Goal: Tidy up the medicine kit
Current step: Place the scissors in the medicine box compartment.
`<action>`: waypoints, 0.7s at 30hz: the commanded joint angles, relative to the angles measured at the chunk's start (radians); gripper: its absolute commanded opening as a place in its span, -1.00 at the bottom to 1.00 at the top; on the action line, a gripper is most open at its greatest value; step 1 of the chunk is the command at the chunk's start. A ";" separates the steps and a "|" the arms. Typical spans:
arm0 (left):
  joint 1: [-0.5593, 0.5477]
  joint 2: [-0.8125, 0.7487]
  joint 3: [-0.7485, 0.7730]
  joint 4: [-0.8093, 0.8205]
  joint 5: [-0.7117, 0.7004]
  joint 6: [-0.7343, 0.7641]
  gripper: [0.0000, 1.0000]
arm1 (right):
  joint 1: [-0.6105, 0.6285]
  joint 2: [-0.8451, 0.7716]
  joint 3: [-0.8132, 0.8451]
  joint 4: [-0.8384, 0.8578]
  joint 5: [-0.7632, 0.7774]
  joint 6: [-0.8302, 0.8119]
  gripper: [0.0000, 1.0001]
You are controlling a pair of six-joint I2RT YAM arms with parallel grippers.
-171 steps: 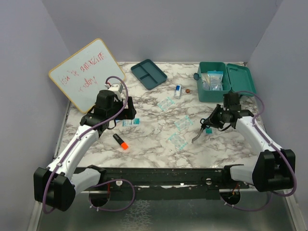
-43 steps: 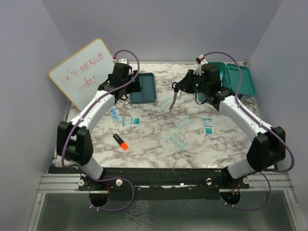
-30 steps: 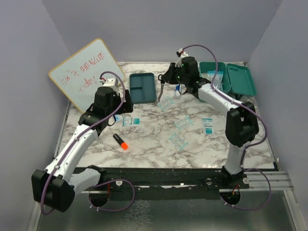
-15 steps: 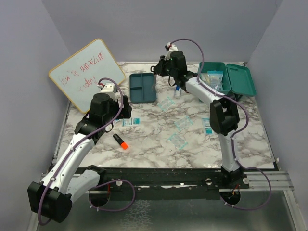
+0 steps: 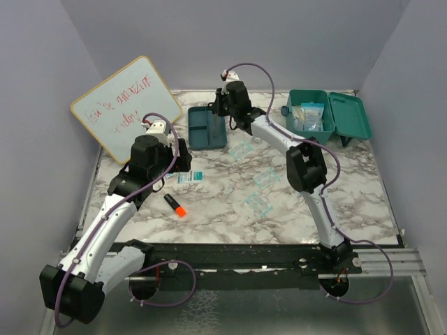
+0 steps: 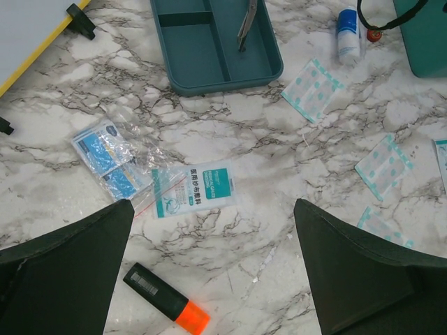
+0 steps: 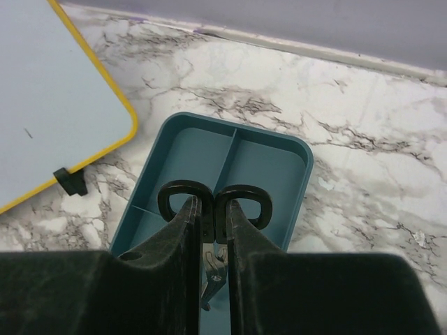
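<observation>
While the right arm reaches across to the back of the bench [image 5: 328,209], its right fingers [image 5: 220,108] [image 7: 192,230] are pressed almost together on the black loop handles of a small pair of scissors [image 7: 213,202]. The metal blades [image 6: 246,21] hang points down over the long compartment of the flat teal divided tray [image 5: 206,129] [image 6: 202,49] [image 7: 269,167]. Whether the tips touch the tray floor cannot be told.

The left fingers [image 5: 183,162] [image 6: 63,272] are spread wide and hold nothing. They hang above a white and blue sachet [image 5: 188,177] [image 6: 195,188]. Just left of the sachet lies a clear bag of blue packets [image 6: 112,157]. Nearer the arm bases lies a black marker with an orange cap [image 5: 175,205] [image 6: 167,300].

The medicine kit [image 5: 314,138] [image 6: 426,35] stands at the far right corner of the bench, well apart from the tray. Its hinged lid [image 5: 349,112] is thrown open to the right, and packets lie inside.

Several pale plaster strips [image 5: 257,204] [image 6: 313,80] are scattered over the middle of the bench. A small white bottle with a blue label [image 6: 347,31] lies between the tray and the kit. The whiteboard [image 5: 126,105] [image 6: 28,28] [image 7: 49,98] leans at the far left, just beside the tray.
</observation>
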 commanded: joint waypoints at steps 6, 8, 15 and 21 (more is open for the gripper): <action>0.001 -0.022 0.000 0.008 0.022 0.011 0.98 | 0.007 0.115 0.107 -0.110 0.097 -0.011 -0.91; 0.001 -0.022 0.000 0.006 0.021 0.012 0.98 | 0.007 0.127 0.108 -0.112 0.096 -0.007 -0.90; 0.000 -0.021 0.001 0.004 0.021 0.011 0.98 | 0.007 0.147 0.138 -0.116 0.100 0.004 -0.63; 0.000 -0.020 0.002 0.003 0.022 0.013 0.98 | 0.007 0.099 0.152 -0.123 0.087 0.005 -0.36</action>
